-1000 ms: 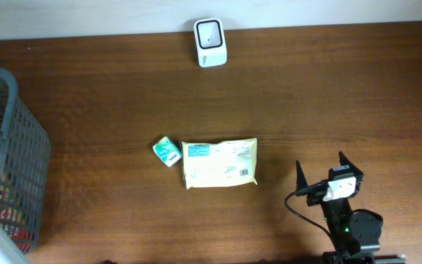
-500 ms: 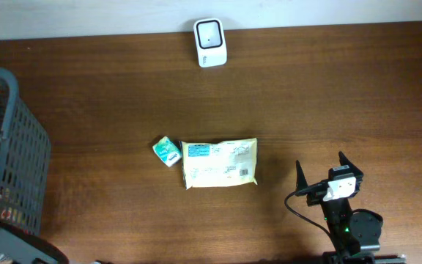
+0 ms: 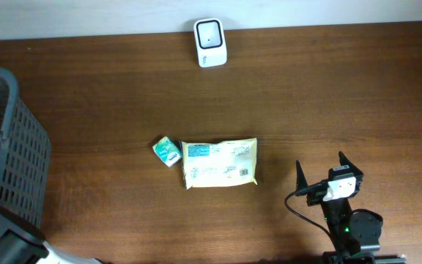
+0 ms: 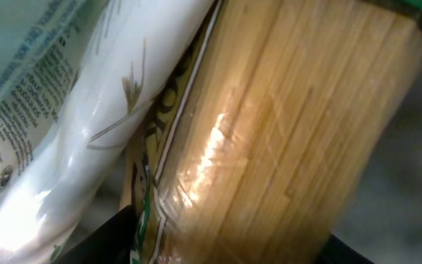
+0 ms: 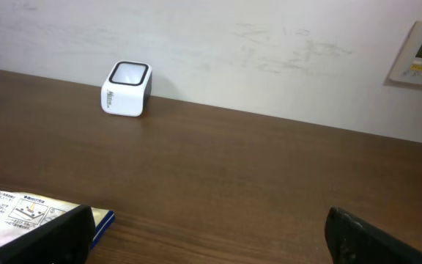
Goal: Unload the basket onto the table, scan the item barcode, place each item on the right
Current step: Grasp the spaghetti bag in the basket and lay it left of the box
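Spaghetti packet (image 4: 269, 132) fills left gripper's (image 4: 222, 246) view, its grip impossible to tell; right gripper (image 3: 319, 161) gapes near tabletop's (image 3: 306, 95) right corner.

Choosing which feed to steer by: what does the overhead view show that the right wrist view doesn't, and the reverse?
Only overhead: the grey basket at the left and the small teal packet. Only right wrist: a control panel on the wall, upper right. Both: the white scanner by the wall, the cream packet and the wooden table.
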Robot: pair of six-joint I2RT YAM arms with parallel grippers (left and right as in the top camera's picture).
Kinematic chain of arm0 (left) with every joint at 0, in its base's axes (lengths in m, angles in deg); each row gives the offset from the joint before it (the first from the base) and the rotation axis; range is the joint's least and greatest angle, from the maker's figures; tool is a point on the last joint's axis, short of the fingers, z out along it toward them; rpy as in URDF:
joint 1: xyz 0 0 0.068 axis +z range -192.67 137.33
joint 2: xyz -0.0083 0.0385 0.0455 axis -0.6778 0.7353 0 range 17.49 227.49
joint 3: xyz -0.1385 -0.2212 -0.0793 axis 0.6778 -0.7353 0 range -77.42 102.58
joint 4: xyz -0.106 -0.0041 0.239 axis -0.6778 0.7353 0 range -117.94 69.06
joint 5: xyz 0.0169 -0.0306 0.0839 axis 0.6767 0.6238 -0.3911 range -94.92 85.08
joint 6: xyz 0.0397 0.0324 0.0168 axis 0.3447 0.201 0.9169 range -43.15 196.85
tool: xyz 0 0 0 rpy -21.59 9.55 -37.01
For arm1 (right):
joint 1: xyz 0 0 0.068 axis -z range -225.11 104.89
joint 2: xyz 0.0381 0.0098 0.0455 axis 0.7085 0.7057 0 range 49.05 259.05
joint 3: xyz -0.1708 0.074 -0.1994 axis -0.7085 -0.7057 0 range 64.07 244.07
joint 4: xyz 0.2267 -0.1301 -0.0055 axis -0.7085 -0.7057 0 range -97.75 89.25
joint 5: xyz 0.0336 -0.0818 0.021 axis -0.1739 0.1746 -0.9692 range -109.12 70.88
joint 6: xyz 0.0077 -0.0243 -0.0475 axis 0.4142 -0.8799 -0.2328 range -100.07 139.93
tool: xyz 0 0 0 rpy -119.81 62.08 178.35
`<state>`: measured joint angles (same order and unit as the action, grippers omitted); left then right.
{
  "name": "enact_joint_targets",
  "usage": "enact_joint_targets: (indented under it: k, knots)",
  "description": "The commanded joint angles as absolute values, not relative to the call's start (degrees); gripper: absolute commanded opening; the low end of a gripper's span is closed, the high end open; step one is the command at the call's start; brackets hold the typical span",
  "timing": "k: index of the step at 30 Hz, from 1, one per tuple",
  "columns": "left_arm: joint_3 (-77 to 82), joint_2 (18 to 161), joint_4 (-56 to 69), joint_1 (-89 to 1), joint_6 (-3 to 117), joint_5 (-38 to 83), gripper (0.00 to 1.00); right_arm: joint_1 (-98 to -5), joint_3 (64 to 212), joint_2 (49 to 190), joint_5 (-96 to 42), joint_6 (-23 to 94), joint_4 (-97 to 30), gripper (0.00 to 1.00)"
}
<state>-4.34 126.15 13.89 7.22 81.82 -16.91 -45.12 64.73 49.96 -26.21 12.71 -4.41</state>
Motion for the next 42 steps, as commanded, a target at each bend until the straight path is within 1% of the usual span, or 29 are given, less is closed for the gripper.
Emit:
enact_joint_targets:
  k: [1,3,4,5,8,12,17,19,21,22,24,28,30,33,34,37,39,42]
  knots:
    - [-5.17,131.83,13.73,7.48,81.64,-13.08,0.52,-45.47,64.38,49.59,-26.17,13.3,-4.63,0.99]
    - [-5.17,132.03,13.89,7.48,81.67,-13.15,0.47,-45.47,64.38,49.59,-26.17,13.3,-4.63,0.99]
    - [-5.17,132.03,13.89,7.5,81.67,-13.28,0.16,-45.47,64.38,49.59,-26.17,13.3,-4.63,0.99]
    - [-5.13,132.01,13.89,7.5,81.67,-13.28,0.0,-45.47,64.38,49.59,-26.17,13.3,-4.63,0.99]
    - [-0.89,131.7,18.83,7.48,81.36,-13.26,0.0,-45.5,64.38,49.59,-26.17,13.3,-4.63,0.99]
    - [13.86,126.81,29.82,7.33,81.23,-13.26,0.0,-45.47,64.38,49.59,-26.17,13.3,-4.61,0.99]
    - [16.59,117.95,29.17,7.33,81.23,-10.24,0.0,-45.47,64.38,49.59,-26.17,13.3,-4.61,0.99]
    - [16.84,115.77,29.25,7.33,81.19,-10.16,0.0,-45.47,64.38,49.59,-26.17,13.3,-4.63,0.99]
    - [16.84,114.24,28.9,7.22,81.19,-6.55,0.0,-45.47,64.38,49.59,-26.17,13.3,-4.63,0.99]
    - [17.08,113.69,28.9,7.04,81.19,-6.57,0.0,-45.5,64.38,49.57,-26.17,13.3,-4.63,0.99]
    - [20.68,111.96,28.47,6.21,81.16,-6.57,0.0,-45.47,64.38,49.59,-26.17,13.3,-4.63,0.98]
    - [35.46,107.9,28.51,2.35,80.27,-6.57,0.0,-45.47,64.38,49.59,-26.17,13.3,-4.63,0.99]
    - [42.6,105.19,28.49,-2.99,79.85,-6.57,0.0,-45.47,64.38,49.59,-26.17,13.3,-4.63,0.99]
    - [46.1,101.15,28.62,-16.34,79.37,-6.57,0.0,-45.47,64.38,49.59,-26.17,13.3,-4.63,0.99]
    - [46.1,99.72,30.21,-24.15,77.97,-6.57,0.0,-45.47,64.38,49.59,-26.17,13.3,-4.63,0.99]
    - [45.56,100.99,37.91,-38.53,75.18,-6.62,0.0,-45.5,64.38,49.59,-26.17,13.3,-4.61,0.99]
    - [43.98,104.36,44.27,-43.88,71.59,-6.59,0.0,-45.47,64.38,49.59,-26.17,13.3,-4.63,0.99]
    - [38.3,110.78,48.47,-47.31,67.59,-6.57,0.0,-45.47,64.38,49.59,-26.17,13.3,-4.63,0.99]
